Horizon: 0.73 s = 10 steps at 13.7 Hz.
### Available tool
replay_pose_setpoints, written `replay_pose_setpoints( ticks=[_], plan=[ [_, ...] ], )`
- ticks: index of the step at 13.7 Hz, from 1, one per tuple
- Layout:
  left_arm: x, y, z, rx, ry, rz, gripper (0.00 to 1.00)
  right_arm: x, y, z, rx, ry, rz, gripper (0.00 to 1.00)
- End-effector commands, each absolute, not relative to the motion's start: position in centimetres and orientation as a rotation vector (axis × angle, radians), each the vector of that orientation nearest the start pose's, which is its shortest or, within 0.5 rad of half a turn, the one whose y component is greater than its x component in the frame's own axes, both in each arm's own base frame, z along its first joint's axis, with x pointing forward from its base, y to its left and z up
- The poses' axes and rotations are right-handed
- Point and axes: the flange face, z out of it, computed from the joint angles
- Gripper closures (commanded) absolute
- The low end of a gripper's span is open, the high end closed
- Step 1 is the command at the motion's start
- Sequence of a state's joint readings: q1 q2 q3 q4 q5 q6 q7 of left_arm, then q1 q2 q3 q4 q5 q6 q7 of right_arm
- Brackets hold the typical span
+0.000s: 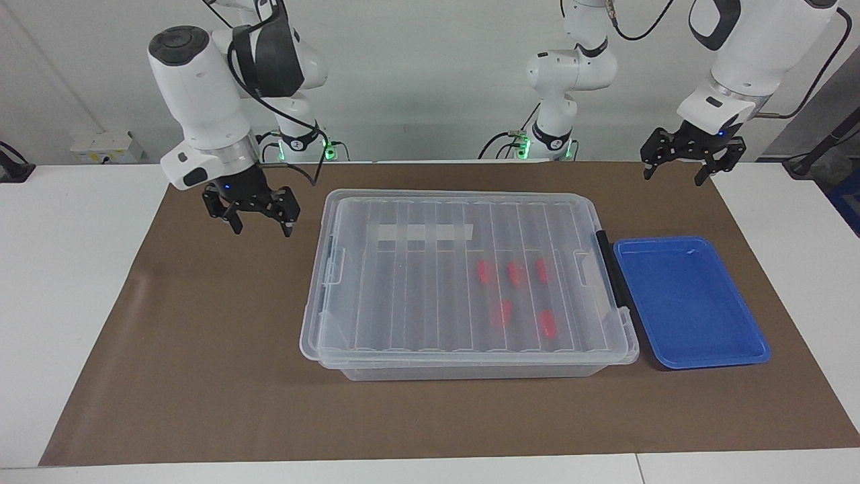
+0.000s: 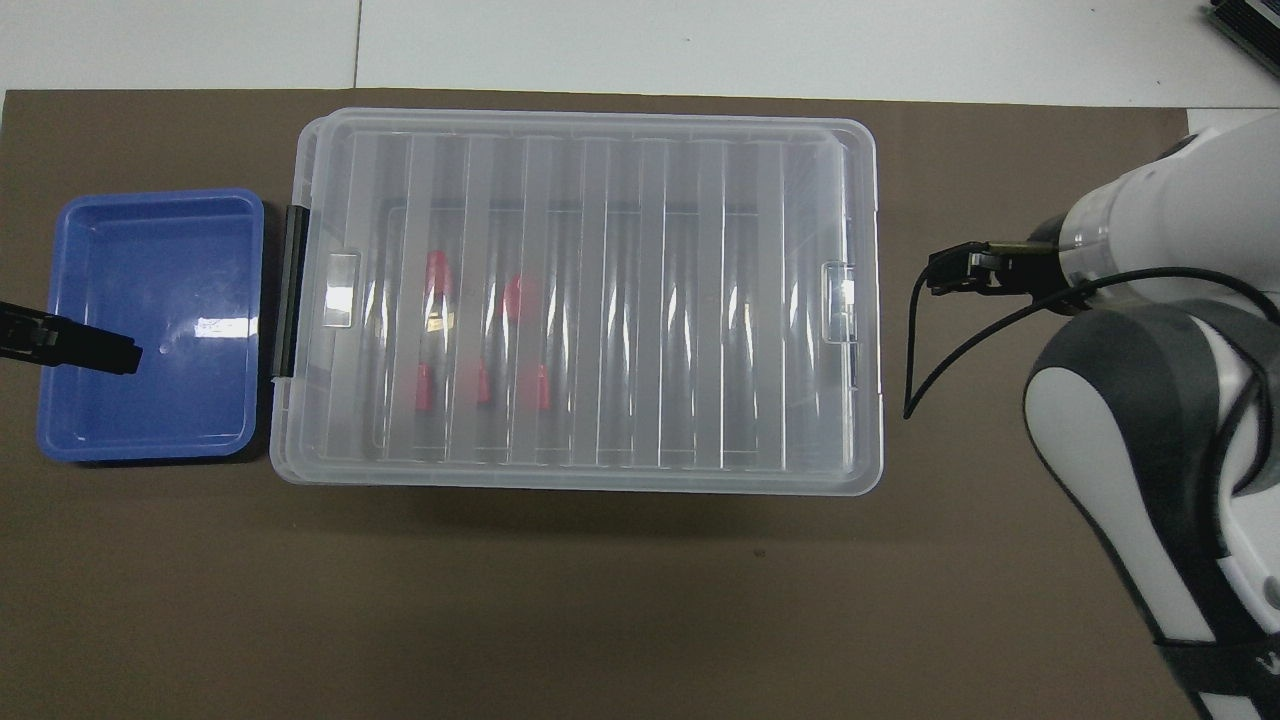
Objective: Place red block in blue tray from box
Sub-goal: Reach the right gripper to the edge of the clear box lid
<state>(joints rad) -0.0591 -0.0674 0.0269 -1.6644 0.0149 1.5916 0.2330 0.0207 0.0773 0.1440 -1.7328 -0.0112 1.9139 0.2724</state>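
The box (image 1: 403, 296) (image 2: 650, 300) is a large clear bin in the middle of the mat, with its ribbed lid on. Under the lid lie several red blocks (image 1: 514, 273) (image 2: 437, 275), in the half toward the left arm's end. The blue tray (image 1: 692, 309) (image 2: 150, 300) sits empty right beside the box's black end handle (image 1: 613, 275). My right gripper (image 1: 261, 229) (image 2: 960, 272) hangs open over the mat, close to the box's other end and holding nothing. My left gripper (image 1: 673, 178) waits open and high by the mat's corner; one fingertip (image 2: 95, 350) shows in front of the tray.
A brown mat (image 1: 201, 349) covers the white table (image 1: 60, 282). The right arm's black cable (image 2: 925, 360) loops down near the box's end. A white strip (image 1: 424, 232) shows through the box lid.
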Motion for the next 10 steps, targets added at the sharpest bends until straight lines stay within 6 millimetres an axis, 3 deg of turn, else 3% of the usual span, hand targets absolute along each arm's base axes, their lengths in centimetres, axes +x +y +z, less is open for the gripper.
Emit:
replay_pose_setpoints(
  ticks=[1,3,10],
  plan=[
    [52.9,-1.2,61.9,-3.092,0.416,0.018,0.0,59.8,11.0,50.3,-3.096,0.154,-0.15,0.0],
    [52.9,-1.2,61.9,-3.092,0.416,0.018,0.0,60.2,12.5,49.0,-3.093,0.118,-0.144,0.0],
    [52.9,-1.2,61.9,-3.092,0.418,0.018,0.0,59.8,13.9,46.2,-3.117,0.062,-0.081,0.0]
  ],
)
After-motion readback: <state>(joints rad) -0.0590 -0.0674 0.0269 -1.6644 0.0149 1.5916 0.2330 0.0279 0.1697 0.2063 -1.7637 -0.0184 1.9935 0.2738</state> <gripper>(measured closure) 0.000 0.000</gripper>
